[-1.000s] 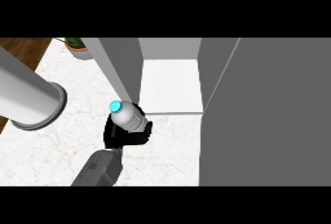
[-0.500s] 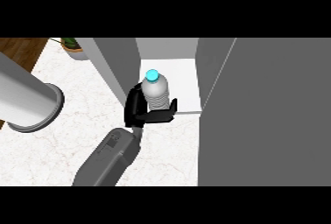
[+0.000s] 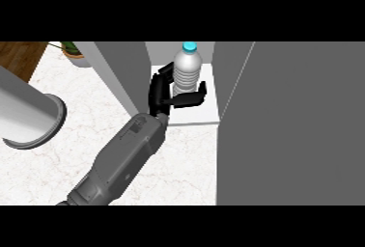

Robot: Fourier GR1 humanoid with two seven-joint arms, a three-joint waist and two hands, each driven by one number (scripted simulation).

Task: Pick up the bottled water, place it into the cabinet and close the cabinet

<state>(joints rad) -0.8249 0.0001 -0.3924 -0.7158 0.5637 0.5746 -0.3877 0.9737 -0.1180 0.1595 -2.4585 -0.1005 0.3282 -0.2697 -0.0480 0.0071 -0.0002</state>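
Robot hand (image 3: pixel 158 94) was clamped round the bottled water (image 3: pixel 188 72), holding it inside the cabinet (image 3: pixel 125 72); looked like the placing step; next it'd need letting go, backing out, then shutting the door (image 3: pixel 299 120).

We see a white marbled counter (image 3: pixel 44 164) carrying an open grey cabinet (image 3: pixel 125 72) and, far back, a potted plant (image 3: pixel 75 54).

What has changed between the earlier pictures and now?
The robot hand carried the bottled water forward, from above the counter into the cabinet. The grasp was kept, not released. The cabinet door stayed open and the plant stayed in place.
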